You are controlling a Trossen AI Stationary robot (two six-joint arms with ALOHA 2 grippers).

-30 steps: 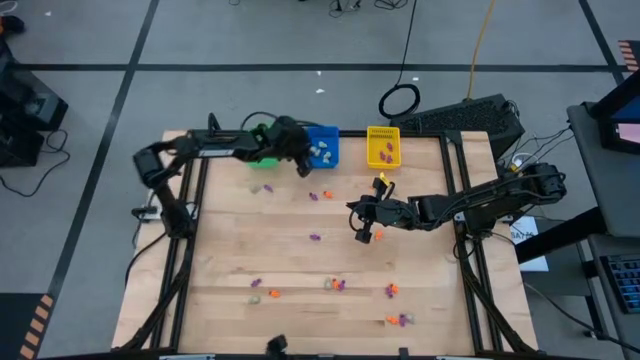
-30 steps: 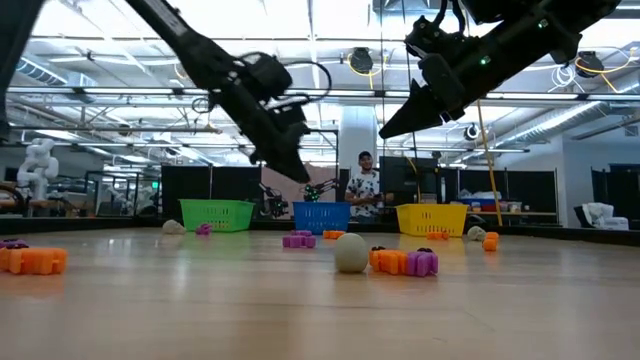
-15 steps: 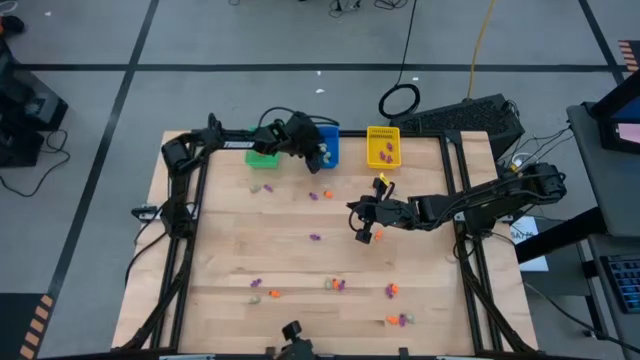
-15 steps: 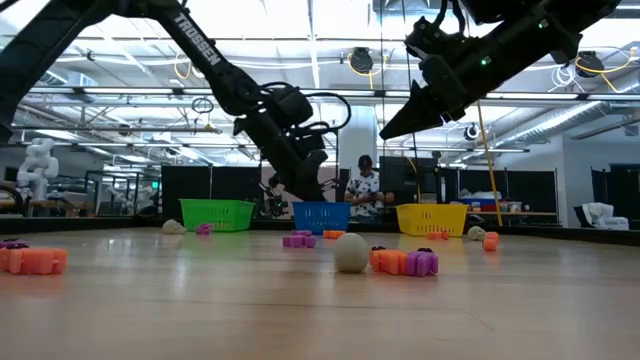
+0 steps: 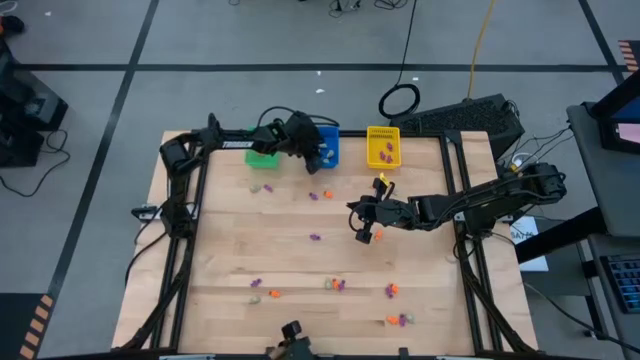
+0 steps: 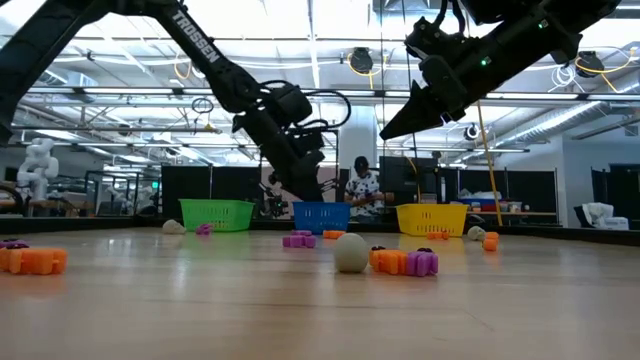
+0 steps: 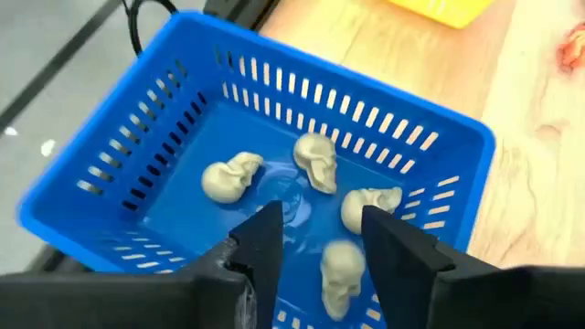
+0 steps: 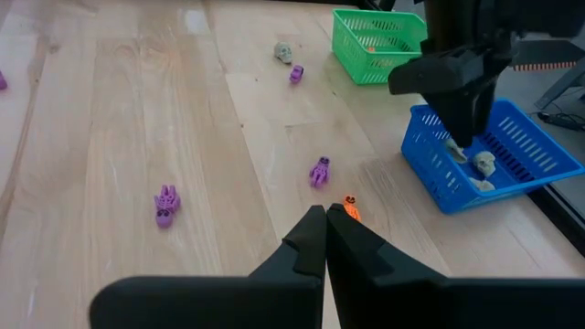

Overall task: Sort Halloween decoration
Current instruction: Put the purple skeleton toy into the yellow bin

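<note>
Hovering over blue bin (image 7: 119,183), left claw (image 7: 315,242) spread, empty, right claw (image 8: 326,239) pressed together.

Overhead view of the wooden table (image 5: 220,260). Three small bins stand in a row along the far edge — green bin (image 5: 262,157), blue bin (image 5: 329,146), yellow bin (image 5: 383,147). The left gripper (image 5: 314,160) hangs over the blue bin's near-left corner. The right gripper (image 5: 362,226) sits near the table's middle, just beside an orange trinket (image 5: 367,237). Purple, orange and pale trinkets (image 5: 335,285) lie scattered — most along the near edge.
</note>
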